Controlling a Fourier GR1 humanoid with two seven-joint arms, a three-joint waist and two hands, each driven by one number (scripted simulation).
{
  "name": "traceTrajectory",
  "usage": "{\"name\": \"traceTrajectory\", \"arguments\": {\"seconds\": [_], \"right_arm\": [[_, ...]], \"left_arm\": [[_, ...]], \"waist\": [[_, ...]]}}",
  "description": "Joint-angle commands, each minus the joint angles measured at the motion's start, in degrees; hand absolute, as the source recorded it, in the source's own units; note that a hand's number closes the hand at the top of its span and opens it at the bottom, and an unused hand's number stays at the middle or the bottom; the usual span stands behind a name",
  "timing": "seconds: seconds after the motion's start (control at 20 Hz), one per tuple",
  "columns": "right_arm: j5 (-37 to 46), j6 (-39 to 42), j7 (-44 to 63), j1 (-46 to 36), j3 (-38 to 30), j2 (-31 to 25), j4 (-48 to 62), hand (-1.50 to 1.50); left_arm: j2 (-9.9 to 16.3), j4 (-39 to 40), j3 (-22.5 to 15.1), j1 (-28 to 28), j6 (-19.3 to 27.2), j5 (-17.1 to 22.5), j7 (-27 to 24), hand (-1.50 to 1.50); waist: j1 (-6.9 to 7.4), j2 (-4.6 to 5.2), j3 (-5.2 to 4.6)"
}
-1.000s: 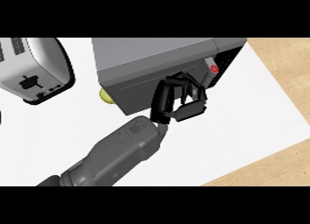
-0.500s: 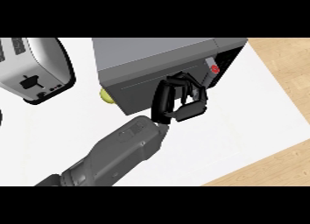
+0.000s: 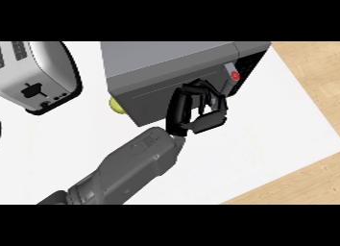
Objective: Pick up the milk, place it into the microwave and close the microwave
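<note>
Black left hand rests with bent fingers against the grey microwave door, holding nothing.

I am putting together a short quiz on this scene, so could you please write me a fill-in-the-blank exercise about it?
1. The appliance at the view's upper left is a ____.
2. The one black hand in view rests against the front of the ____.
3. The round button on the microwave's control panel is coloured ____.
4. The small object peeking out at the microwave's left is yellow-____.

Missing words: toaster; microwave; red; green.
</note>
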Motion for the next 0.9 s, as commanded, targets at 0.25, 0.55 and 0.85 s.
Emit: {"name": "traceTrajectory", "arguments": {"seconds": [0.25, 0.55, 0.85], "right_arm": [[-3.23, 1.53, 0.83, -0.52, 0.10, -1.48, 0.22, -1.50], [-6.06, 3.12, 1.08, -0.70, 0.97, -1.93, -0.30, -1.50], [-7.85, 2.81, 1.87, -1.21, -0.29, -3.74, -0.88, -1.50]], "left_arm": [[0.02, 6.74, -0.31, -4.94, -1.77, 0.39, 1.19, 1.50], [0.01, 10.66, -2.30, -4.97, 1.49, 0.40, 4.03, 1.50], [0.01, 12.35, -2.61, -3.99, 4.64, 2.45, 5.62, 1.50]], "waist": [[-1.39, 1.04, 0.12], [-0.39, 0.65, 0.24], [1.78, 0.08, -0.05]]}}
